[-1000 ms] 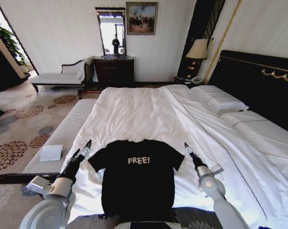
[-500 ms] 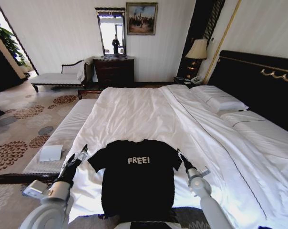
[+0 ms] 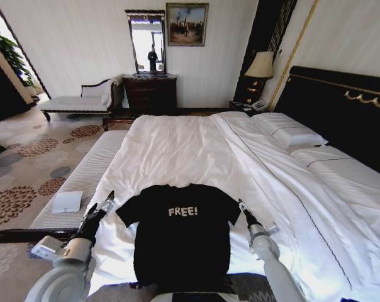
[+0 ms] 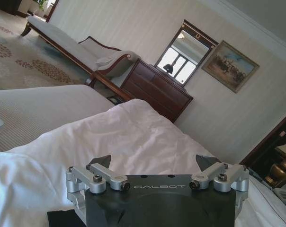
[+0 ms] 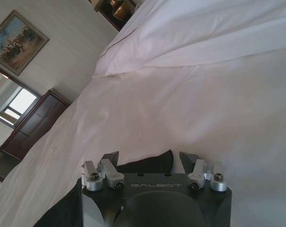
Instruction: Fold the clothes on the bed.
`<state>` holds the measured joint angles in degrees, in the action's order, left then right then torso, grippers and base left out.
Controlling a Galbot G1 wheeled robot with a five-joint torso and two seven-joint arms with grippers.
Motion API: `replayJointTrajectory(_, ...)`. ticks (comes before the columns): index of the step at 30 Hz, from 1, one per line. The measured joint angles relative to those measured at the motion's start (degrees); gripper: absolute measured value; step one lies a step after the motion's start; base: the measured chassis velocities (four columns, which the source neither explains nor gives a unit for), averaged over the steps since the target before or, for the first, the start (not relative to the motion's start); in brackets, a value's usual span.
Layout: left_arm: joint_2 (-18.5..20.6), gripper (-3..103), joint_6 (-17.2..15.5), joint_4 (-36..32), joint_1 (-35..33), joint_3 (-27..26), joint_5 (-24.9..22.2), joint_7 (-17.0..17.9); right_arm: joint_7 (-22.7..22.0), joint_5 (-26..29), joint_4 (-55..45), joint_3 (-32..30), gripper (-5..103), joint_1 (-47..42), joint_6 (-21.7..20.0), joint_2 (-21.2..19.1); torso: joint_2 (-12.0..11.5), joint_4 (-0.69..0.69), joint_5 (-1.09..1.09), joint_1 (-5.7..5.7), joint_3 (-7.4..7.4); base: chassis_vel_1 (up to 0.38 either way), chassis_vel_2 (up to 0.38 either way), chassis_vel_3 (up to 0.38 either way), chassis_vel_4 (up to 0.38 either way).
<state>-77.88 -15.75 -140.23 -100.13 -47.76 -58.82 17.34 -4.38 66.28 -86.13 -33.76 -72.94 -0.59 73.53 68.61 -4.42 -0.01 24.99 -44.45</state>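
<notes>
- White sheets cover the bed (image 3: 177, 151) in front of you.
- Your black T-shirt (image 3: 180, 236) lies flat at its near edge, "FREE!" facing up.
- Your right gripper (image 3: 241, 206) sits at the right sleeve tip, fingers spread, with black fabric between them.
- Your left gripper (image 3: 106, 202) hovers just left of the left sleeve, fingers released.
</notes>
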Motion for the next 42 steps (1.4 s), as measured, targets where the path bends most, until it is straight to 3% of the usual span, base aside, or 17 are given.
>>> replayJointTrajectory(3, -0.09, 100, 0.0, -0.14, -0.18, -0.4, -0.57, 0.09, 0.05, -0.43, 0.34, 0.12, 58, -0.01, 0.0, 0.46, 0.0, 0.01, 0.0, 0.0, 0.0, 0.0, 0.0, 0.0, 0.0)
replayJointTrajectory(5, -0.09, 100, 0.0, -0.14, -0.19, -0.47, -0.63, 0.11, 0.05, -0.47, 0.41, 0.14, 58, 0.02, 0.0, 0.5, 0.0, 0.01, 0.01, 0.0, 0.0, 0.0, 0.0, 0.0, 0.0)
replayJointTrajectory(12, -0.16, 100, -0.01, -0.05, -0.49, -1.42, -1.85, 0.6, 0.07, -0.87, 0.39, 0.41, 26, 0.17, 0.01, 0.65, 0.0, 0.01, 0.0, 0.0, 0.0, 0.0, 0.0, 0.0, 0.0)
replayJointTrajectory(14, -0.17, 100, -0.01, -0.05, -0.49, -1.43, -1.85, 0.63, 0.07, -0.91, 0.34, 0.42, 26, 0.13, 0.02, 0.66, 0.0, 0.01, 0.0, 0.0, 0.0, 0.0, 0.0, 0.0, 0.0)
replayJointTrajectory(17, -0.29, 100, -0.01, -0.06, -0.29, -1.51, -1.91, 1.02, 0.1, -1.48, 0.1, 0.42, 10, -0.14, 0.12, 0.68, 0.0, 0.01, 0.0, 0.0, 0.0, 0.0, 0.0, 0.0, 0.0)
replayJointTrajectory(19, -0.3, 100, 0.0, -0.07, -0.26, -1.53, -1.93, 1.07, 0.11, -1.58, 0.09, 0.42, 10, -0.15, 0.15, 0.68, 0.0, 0.01, 0.0, 0.0, 0.0, 0.0, 0.0, 0.0, 0.0)
replayJointTrajectory(20, -0.33, 100, 0.0, -0.09, -0.09, -1.64, -2.03, 1.19, 0.11, -1.98, 0.09, 0.42, 2, -0.21, 0.25, 0.63, 0.0, 0.0, 0.01, 0.0, 0.0, 0.0, 0.0, 0.0, 0.0)
replayJointTrajectory(25, -0.33, 100, 0.0, 0.78, 0.91, -2.73, -2.31, 1.63, 0.02, -2.89, -0.23, 0.52, 1, -0.29, 0.87, 0.49, 0.0, 0.01, 0.01, 0.0, 0.0, 0.0, 0.0, 0.0, 0.0)
replayJointTrajectory(32, 1.23, 100, -0.14, 9.25, 4.1, -8.33, -2.99, 2.01, 1.82, -5.06, -6.95, 2.08, 0, -1.88, 3.32, 0.4, 0.0, 0.01, -0.02, 0.0, 0.0, 0.0, 0.0, 0.0, 0.0)
replayJointTrajectory(42, 0.12, 100, -0.32, 10.12, 4.18, -7.93, -2.4, 2.01, 2.79, -6.67, -13.9, 7.38, 0, -2.74, 3.86, 0.19, 0.0, 0.01, 0.0, 0.0, 0.0, 0.0, 0.0, 0.0, 0.0)
